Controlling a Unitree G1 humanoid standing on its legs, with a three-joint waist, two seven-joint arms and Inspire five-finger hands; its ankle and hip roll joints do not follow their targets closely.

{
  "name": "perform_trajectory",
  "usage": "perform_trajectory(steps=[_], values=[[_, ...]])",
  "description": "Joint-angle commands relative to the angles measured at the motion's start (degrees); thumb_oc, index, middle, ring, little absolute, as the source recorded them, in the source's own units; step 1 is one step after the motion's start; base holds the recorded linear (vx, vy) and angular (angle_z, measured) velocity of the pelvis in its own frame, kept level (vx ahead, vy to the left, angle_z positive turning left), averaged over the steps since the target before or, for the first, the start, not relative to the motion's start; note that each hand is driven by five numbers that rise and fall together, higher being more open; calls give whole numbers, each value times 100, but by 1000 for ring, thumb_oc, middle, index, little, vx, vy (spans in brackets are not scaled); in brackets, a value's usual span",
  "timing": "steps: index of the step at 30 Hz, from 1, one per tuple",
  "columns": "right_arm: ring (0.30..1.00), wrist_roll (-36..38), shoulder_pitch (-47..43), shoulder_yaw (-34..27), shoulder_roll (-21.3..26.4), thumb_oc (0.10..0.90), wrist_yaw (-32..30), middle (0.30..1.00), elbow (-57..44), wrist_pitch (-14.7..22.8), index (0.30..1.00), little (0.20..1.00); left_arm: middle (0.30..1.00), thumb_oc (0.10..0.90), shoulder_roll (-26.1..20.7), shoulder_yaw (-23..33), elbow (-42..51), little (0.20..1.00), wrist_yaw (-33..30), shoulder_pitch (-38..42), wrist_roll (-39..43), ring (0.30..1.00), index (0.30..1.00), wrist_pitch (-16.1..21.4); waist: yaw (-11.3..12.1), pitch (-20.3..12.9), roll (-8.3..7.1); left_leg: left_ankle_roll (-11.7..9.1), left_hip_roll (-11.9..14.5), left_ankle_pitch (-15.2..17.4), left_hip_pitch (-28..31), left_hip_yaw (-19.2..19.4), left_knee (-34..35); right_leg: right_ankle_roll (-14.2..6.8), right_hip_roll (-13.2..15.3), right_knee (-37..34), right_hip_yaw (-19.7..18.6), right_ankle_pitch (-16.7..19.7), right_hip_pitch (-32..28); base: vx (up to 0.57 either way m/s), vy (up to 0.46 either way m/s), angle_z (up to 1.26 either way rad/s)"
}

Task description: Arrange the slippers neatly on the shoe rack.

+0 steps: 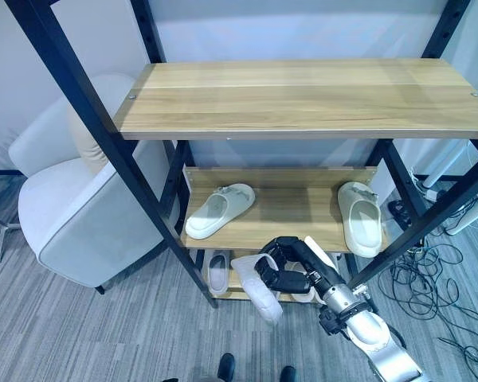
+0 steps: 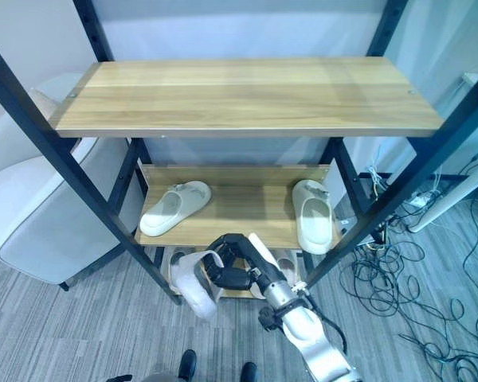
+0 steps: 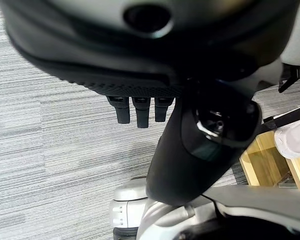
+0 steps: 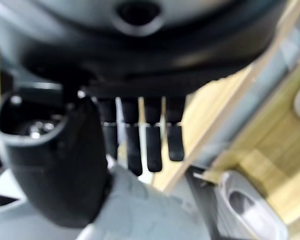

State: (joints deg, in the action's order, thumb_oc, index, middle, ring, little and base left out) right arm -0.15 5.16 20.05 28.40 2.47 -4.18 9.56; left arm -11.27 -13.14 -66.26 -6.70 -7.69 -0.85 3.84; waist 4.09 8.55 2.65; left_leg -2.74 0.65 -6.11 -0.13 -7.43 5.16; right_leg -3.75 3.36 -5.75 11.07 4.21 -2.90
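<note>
Pale wood planks set in a black metal frame make up the shoe rack (image 1: pixel 303 99). Its broad top shelf (image 2: pixel 247 95) is bare from edge to edge. The middle shelf (image 1: pixel 291 207) carries two cream foam slippers. The left one (image 1: pixel 219 210) lies slanted, heel toward the front left corner and close to the shelf's front edge. The right one (image 1: pixel 360 216) lies lengthwise near the right upright, its heel at or just past the front edge. Between them a wide stretch of bare wood is open.

In front of the middle shelf's front edge, the right hand (image 1: pixel 283 270) has its dark fingers and thumb curled round a third cream slipper (image 1: pixel 259 290), which hangs tilted in the air with its lower end pointing to the floor. The right wrist view shows the thumb pressed on the slipper's pale surface.

A fourth pale slipper (image 1: pixel 217 272) lies on the lowest shelf, by the left front post.

The left hand (image 3: pixel 140 107) shows in its own wrist view above grey striped carpet (image 3: pixel 50 145), fingers nearly fully open and holding nothing.

A white upholstered armchair (image 1: pixel 72 215) stands just beside the rack's left posts.
</note>
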Motion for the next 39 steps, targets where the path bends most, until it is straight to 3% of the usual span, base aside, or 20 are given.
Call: perform_trajectory(steps=[1,4,5,7,12,19,20,21,23,25,27,34,36,38,39], values=[[300,123,-288,-103,72,400,-54,300,-616,626,300,300,900,800,331,-316,-156,900,276,386,-166,900,900,290,111,-72,16,-202,65,336,-92,-112,-16,-62,-114,116,208,-906,-166,-99,-33,19],[300,-268,-431,-85,203,400,-246,300,-545,659,300,300,900,800,288,-423,-96,900,262,537,-203,900,900,314,134,199,34,-215,111,273,-274,-269,-108,-4,-83,570,382,-1052,161,-189,-36,30],[300,-561,-623,-64,316,400,-423,300,-439,658,300,300,900,800,253,-523,-20,900,212,720,-182,900,900,355,133,501,47,-238,32,338,-710,-371,-596,35,9,983,514,-1129,528,-435,-46,37],[300,-837,-880,-33,438,400,-615,300,-288,630,300,300,900,800,205,-634,128,900,143,886,-106,900,900,400,150,786,83,-224,-72,428,-1247,-449,-1172,81,117,1514,595,-1199,1020,-368,-10,45],[300,-1356,-1403,30,568,400,-1069,300,152,539,300,300,900,800,107,-743,325,900,34,1013,103,900,900,441,295,880,119,-89,-273,755,-2342,-477,-2404,157,430,3072,620,-1687,2136,-125,41,15],[300,-1662,-2091,10,857,400,-1533,300,415,433,300,300,900,800,-113,-890,1199,900,-103,1040,562,900,900,521,388,995,144,2,-368,1088,-3440,-396,-3628,290,633,4420,501,-2155,3270,-72,39,12],[300,-1720,-2451,21,1027,400,-1697,300,412,409,300,300,900,800,-219,-962,1661,900,-153,1024,803,900,900,588,416,1125,170,38,-385,1402,-3886,-329,-4226,291,683,5000,367,-2469,3747,3,24,4],[300,-1719,-2467,30,1026,400,-1702,300,423,410,300,300,900,800,-223,-958,1674,900,-151,1024,808,900,900,579,424,1087,154,42,-391,1427,-3962,-312,-4281,290,694,5060,346,-2495,3832,-88,73,-8],[300,-1767,-2976,-10,1260,400,-1983,300,373,408,300,300,900,800,-401,-1072,2302,900,-209,1019,1084,900,900,675,454,1230,210,128,-487,1644,-4957,-214,-5269,449,812,5873,131,-2687,4787,-145,75,-23],[300,-1814,-3168,-66,1354,400,-2126,300,312,409,300,300,900,800,-447,-1100,2503,900,-239,1049,1187,900,900,708,473,1178,195,143,-546,1754,-5457,-167,-5629,499,866,6230,41,-2821,5290,-79,46,-16],[300,-1812,-3562,-241,1546,400,-2413,300,192,388,300,300,900,800,-615,-1141,3181,900,-333,1095,1396,900,900,801,470,1213,197,175,-656,1989,-6570,-58,-6576,605,953,7195,-156,-3067,6391,-94,86,-3],[300,-1936,-4326,-781,2380,400,-2934,300,-27,305,300,300,900,800,-1064,-956,4786,900,-585,1103,1887,900,900,1040,414,1286,150,309,-868,2683,-8765,92,-8759,778,1111,9503,-588,-3663,8639,53,48,-4],[300,-1990,-4725,-815,2787,400,-3091,300,-4,252,300,300,900,800,-1204,-924,5053,900,-645,1089,2010,900,900,1083,406,1555,98,323,-920,2932,-8982,174,-9323,835,1180,10067,-737,-3820,8926,93,3,6],[300,-2013,-5117,-749,3166,400,-3213,300,19,200,300,300,900,800,-1356,-883,5341,900,-703,1073,2083,900,900,1119,421,2049,87,347,-932,3243,-8982,268,-9927,896,1182,10707,-924,-4050,8975,47,-16,1],[300,-2009,-5169,-716,3172,400,-3219,300,39,203,300,300,900,800,-1348,-868,5345,900,-703,1086,2084,900,900,1114,406,2089,82,351,-931,3246,-8982,286,-9951,899,1184,10738,-943,-4062,8981,68,-48,2]])
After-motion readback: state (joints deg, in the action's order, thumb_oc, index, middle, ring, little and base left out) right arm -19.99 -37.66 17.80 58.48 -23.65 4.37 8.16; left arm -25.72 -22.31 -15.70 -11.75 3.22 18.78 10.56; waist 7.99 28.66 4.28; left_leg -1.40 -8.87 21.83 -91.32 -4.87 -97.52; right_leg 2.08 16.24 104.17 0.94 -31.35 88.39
